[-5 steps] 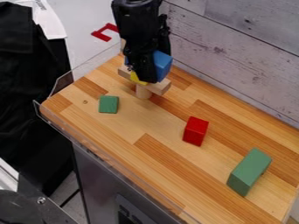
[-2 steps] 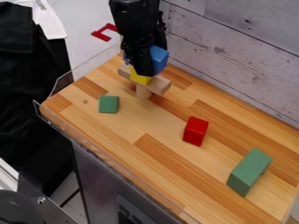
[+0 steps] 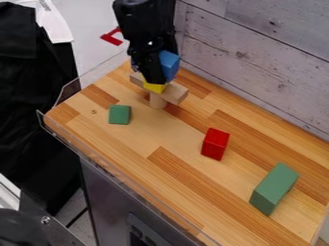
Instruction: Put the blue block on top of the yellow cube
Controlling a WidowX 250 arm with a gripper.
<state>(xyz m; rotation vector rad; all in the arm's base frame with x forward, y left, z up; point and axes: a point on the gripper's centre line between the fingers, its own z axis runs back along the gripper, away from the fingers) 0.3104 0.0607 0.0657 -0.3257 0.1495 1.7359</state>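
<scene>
The black gripper [image 3: 151,76] hangs over the back left of the wooden table, shut on the blue block [image 3: 170,64], which pokes out to the right of its fingers. Directly below is the yellow cube [image 3: 155,87], resting on a light wood plank that a round wooden post holds up. The gripper's lower end covers part of the yellow cube's top, and whether the blue block touches the cube cannot be told.
On the wooden table [image 3: 145,144] are a small green block [image 3: 120,115] left of the post, a red block [image 3: 215,143] near the middle and a long green block [image 3: 274,189] at the right. A plank wall [image 3: 257,62] runs behind; clear edging borders the front.
The gripper and the blue block have shifted a little to the left and slightly up in the view. More of the yellow cube shows than a second ago.
</scene>
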